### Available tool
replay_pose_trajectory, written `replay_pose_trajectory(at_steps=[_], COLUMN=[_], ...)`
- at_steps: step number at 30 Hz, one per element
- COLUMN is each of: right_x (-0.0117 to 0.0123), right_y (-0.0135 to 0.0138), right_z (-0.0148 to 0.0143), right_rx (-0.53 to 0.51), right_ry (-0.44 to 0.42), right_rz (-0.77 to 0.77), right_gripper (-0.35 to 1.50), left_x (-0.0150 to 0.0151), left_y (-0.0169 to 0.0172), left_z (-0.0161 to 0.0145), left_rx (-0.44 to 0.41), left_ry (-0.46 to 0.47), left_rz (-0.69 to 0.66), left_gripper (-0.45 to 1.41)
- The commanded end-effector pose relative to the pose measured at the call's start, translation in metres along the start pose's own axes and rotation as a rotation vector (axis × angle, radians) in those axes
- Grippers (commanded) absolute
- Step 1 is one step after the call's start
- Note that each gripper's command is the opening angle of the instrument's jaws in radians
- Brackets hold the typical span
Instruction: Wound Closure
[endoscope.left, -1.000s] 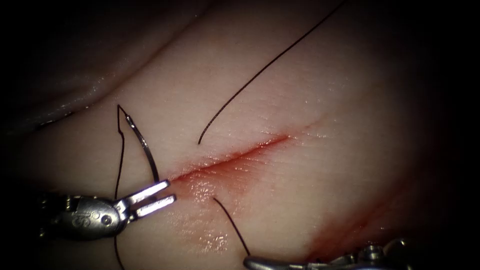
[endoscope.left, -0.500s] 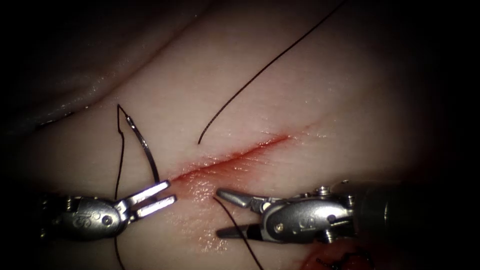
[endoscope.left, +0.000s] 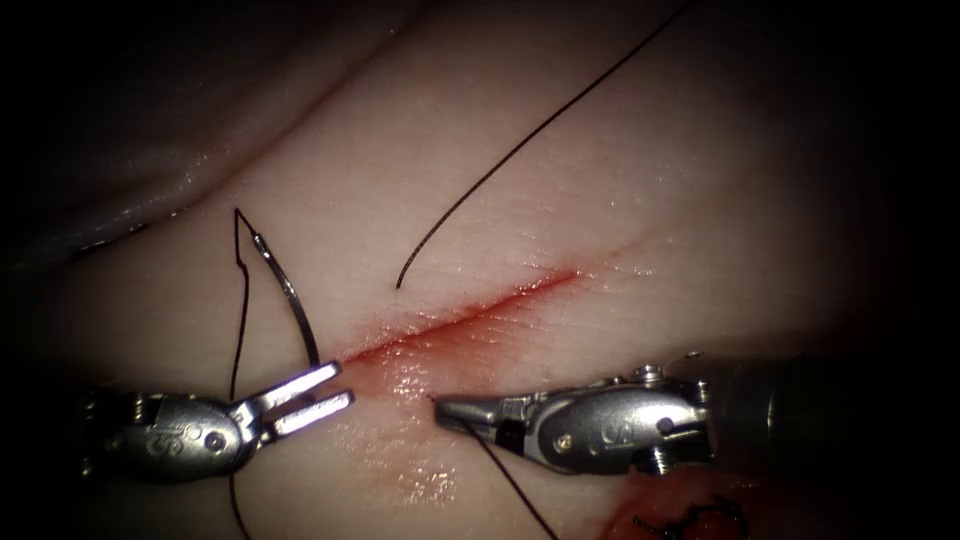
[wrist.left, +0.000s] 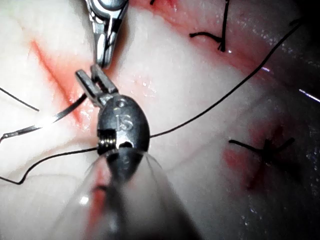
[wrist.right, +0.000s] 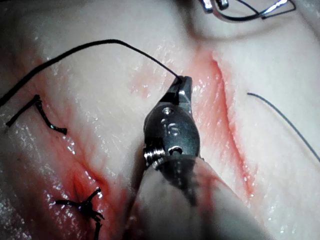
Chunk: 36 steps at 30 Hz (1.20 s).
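Steel-grey and curved, the thin suture needle (endoscope.left: 290, 295) stands on the left side of the cut, its lower end held in the left arm's jaws above the pale pork-belly tissue (endoscope.left: 640, 200) at the near end of the long red cut (endoscope.left: 470, 320), its swaged end raised with the dark thread (endoscope.left: 240, 300) running down from it. Left arm's silver end effector (endoscope.left: 318, 390) sits just below the needle with its two jaws narrowly parted — holding the needle. Right arm's silver end effector (endoscope.left: 450, 410) lies on the right side of the cut, jaws closed on a second stretch of dark thread (wrist.right: 100, 47) where it leaves the tissue; half a second ago those jaws stood wide apart around it. Red fluid (endoscope.left: 420, 345) lines the cut, and a knotted dark stitch (wrist.right: 82, 207) sits in front of the right tool.
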Motion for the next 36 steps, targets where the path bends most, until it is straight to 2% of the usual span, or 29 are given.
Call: replay_pose_trajectory(at_steps=[1, 4, 14, 18, 22, 24, 27, 29, 36], right_x=[0.0008, 0.0042, 0.0116, 0.0143, 0.0149, 0.0140, 0.0128, 0.0109, 0.0069], right_y=[-0.0013, -0.0034, -0.0069, -0.0086, -0.0083, -0.0065, -0.0049, -0.0032, -0.0014], right_z=[0.0002, -0.0022, -0.0075, -0.0091, -0.0093, -0.0090, -0.0083, -0.0069, -0.0033], right_rx=[0.014, 0.038, 0.087, 0.160, 0.187, 0.151, 0.105, 0.069, 0.039], right_ry=[0.011, 0.033, 0.079, 0.075, 0.075, 0.089, 0.102, 0.091, 0.070], right_rz=[0.000, 0.005, -0.009, -0.033, -0.028, -0.011, 0.004, 0.013, 0.001], right_gripper=[-0.35, -0.35, -0.35, -0.35, -0.35, 0.19, 0.64, 0.99, 1.16], left_x=[-0.0005, -0.0006, -0.0007, -0.0007, -0.0007, -0.0007, -0.0007, -0.0007, -0.0007], left_y=[0.0007, 0.0007, 0.0009, 0.0009, 0.0009, 0.0009, 0.0009, 0.0009, 0.0009], left_z=[0.0004, 0.0005, 0.0008, 0.0008, 0.0008, 0.0008, 0.0008, 0.0008, 0.0008], left_rx=[-0.001, -0.001, -0.004, -0.006, -0.005, -0.005, -0.005, -0.005, -0.007], left_ry=[0.000, 0.000, 0.001, -0.002, -0.002, -0.002, -0.002, -0.002, -0.004], left_rz=[-0.002, -0.001, -0.005, -0.005, -0.005, -0.005, -0.005, -0.005, -0.005], left_gripper=[-0.45, -0.45, -0.45, -0.45, -0.45, -0.45, -0.45, -0.45, -0.45])
